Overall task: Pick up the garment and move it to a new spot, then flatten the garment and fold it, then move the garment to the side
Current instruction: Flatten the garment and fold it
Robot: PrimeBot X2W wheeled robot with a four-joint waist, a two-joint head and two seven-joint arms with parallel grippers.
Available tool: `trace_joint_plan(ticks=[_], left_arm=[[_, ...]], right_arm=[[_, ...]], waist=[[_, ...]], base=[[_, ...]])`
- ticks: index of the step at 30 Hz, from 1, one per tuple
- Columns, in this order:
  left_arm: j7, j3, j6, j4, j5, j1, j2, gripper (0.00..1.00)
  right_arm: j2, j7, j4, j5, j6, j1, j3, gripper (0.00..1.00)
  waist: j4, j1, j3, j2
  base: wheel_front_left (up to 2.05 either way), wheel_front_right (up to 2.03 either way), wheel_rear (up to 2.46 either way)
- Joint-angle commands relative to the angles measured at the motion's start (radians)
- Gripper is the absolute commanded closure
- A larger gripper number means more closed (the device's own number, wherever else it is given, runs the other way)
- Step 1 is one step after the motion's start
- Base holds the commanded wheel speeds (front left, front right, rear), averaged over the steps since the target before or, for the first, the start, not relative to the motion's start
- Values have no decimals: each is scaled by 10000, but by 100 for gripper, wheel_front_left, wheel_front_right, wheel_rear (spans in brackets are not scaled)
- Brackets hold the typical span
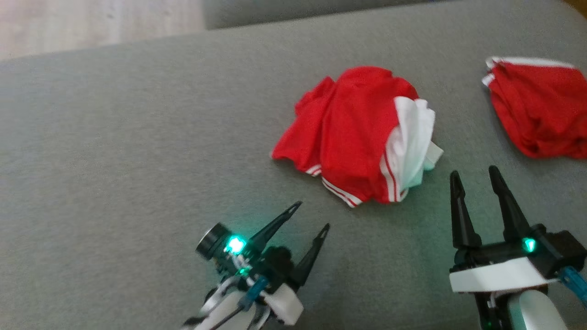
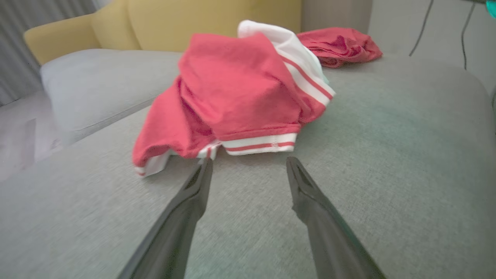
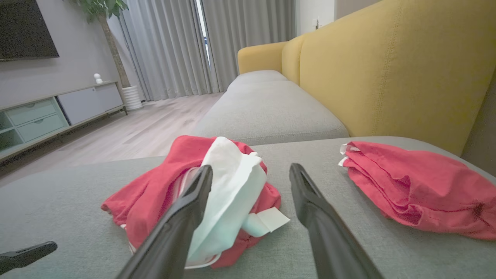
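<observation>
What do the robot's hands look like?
Each hand is a black claw with two long, pointed fingers on a white wrist block. The left gripper has a glowing green light, a round black camera and a blue cable piece. The right gripper has a smaller green lamp and a blue part too.

**Crumpled garment seen on grey cushion, both grippers empty**

A red and white garment [image 1: 362, 133] is seen bunched in a heap on the grey cushion [image 1: 137, 160], its striped hems turned toward the robot. The left gripper [image 1: 312, 215] is held near its lower edge, fingers spread and nothing between them. The right gripper [image 1: 473, 172] is placed just beside the white part, likewise spread and empty. A second red garment [image 1: 539, 110] is seen well apart at the right edge.
</observation>
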Motion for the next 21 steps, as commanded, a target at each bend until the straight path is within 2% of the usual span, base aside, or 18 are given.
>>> trace_joint_plan(ticks=[1,5,7,15,16,17,18,19,21], left_arm=[[-35,14,-44,-95,-32,-475,-65,0],[66,-933,-81,570,-337,-1482,-68,0],[74,-1290,47,843,-524,-1869,-69,0],[174,-2127,919,2050,-1258,-2955,-71,0],[235,-2184,1077,2244,-1311,-3063,-71,3],[265,-2254,1204,2408,-1355,-3168,-71,27],[240,-2288,1354,2504,-1423,-3265,-71,69],[207,-2348,1471,2583,-1472,-3347,-71,100],[146,-2476,1605,2705,-1607,-3445,-71,100]], right_arm=[[-201,-107,-349,72,77,-275,238,0],[-183,-107,-392,87,77,-585,370,0],[-162,-107,-380,107,77,-682,391,0],[4,-107,-329,219,77,-780,463,0],[26,-107,-316,237,77,-775,485,0],[46,-107,-308,251,77,-769,496,0],[63,-107,-301,257,77,-762,507,0],[78,-107,-290,263,77,-753,518,0],[102,-107,-261,267,77,-711,514,0]], waist=[[-576,-3,600,0],[-1145,-3,1066,0],[-1417,-3,1234,0],[-2145,-3,1549,0],[-2194,-3,1556,0],[-2228,-3,1556,0],[-2254,-3,1544,0],[-2278,-3,1519,0],[-2286,-3,1419,0]], base=[[0,0,0],[0,0,0],[0,0,0],[0,0,0],[0,0,0],[0,0,0],[0,0,0],[0,0,0],[0,0,0]])
